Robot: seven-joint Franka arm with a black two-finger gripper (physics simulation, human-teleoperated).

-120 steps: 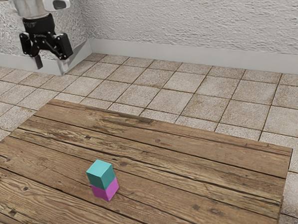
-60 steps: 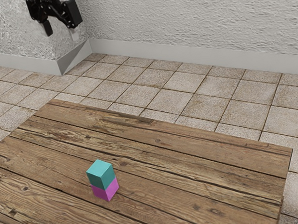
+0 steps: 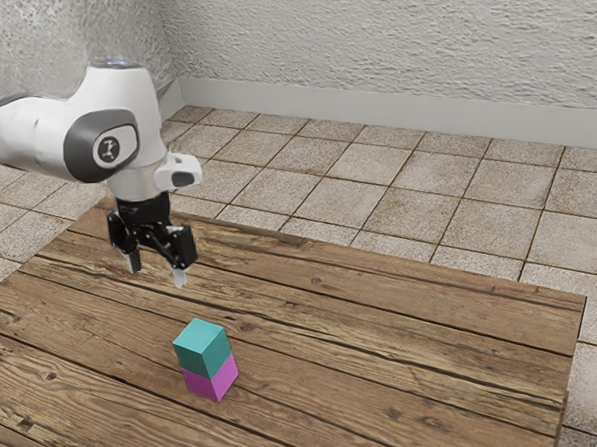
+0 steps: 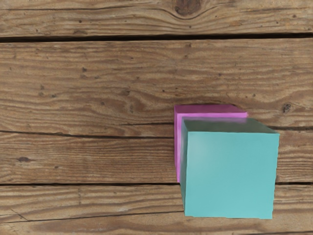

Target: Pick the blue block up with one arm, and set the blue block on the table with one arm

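Fingers point(image 3: 180, 276) are hanging apart, tips pointing down, above the wooden surface point(image 3: 404, 328). Blue block point(image 4: 230, 174), teal in tone, is sitting on top of the magenta block point(image 3: 212, 381), which is resting on the surface. White arm point(image 3: 34, 135) is reaching in from the exterior view's left.

"What's at the exterior view's seven o'clock?"
"A pink block point(image 3: 213, 382)."
"And at twelve?"
"A rough, pale wall point(image 3: 370, 50), its baseboard point(image 3: 373, 117), then floor tiles point(image 3: 469, 183) reaching round to three."

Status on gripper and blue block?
Gripper open, empty, above table. Blue block stacked on magenta block. Nothing on top of blue.
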